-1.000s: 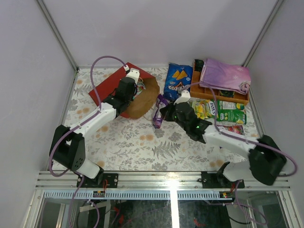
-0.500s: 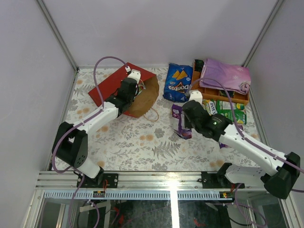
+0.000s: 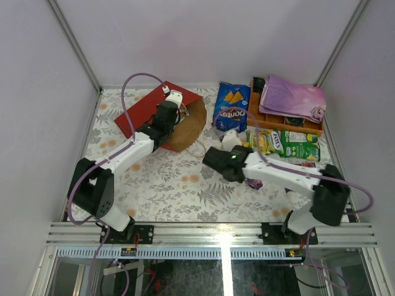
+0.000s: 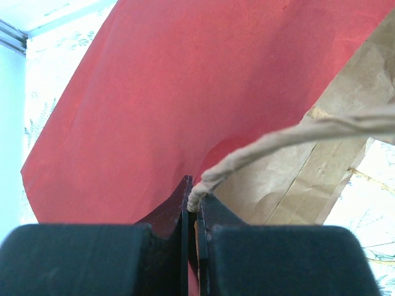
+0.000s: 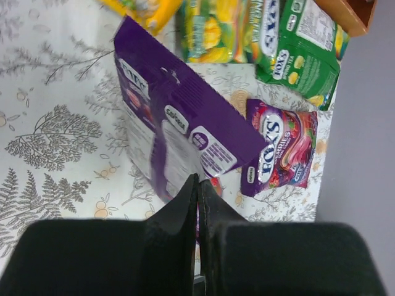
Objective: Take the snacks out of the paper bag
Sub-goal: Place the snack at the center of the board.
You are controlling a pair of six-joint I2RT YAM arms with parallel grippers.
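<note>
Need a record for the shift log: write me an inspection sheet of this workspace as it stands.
Surface: table covered in a fern-print cloth.
Job's things: paper bag on its side, mouth facing right; Doritos bag, green Fox's pack and pink Fox's pack lie outside it.
Clutter: orange tray partly under a purple cloth.
Grippers: left gripper, jaws shut on the bag's rim by its string handle; right gripper, jaws shut on a purple packet.
Cables: purple cable loops above the left arm.
Surroundings: plain pale walls; metal rail at the near edge.
</note>
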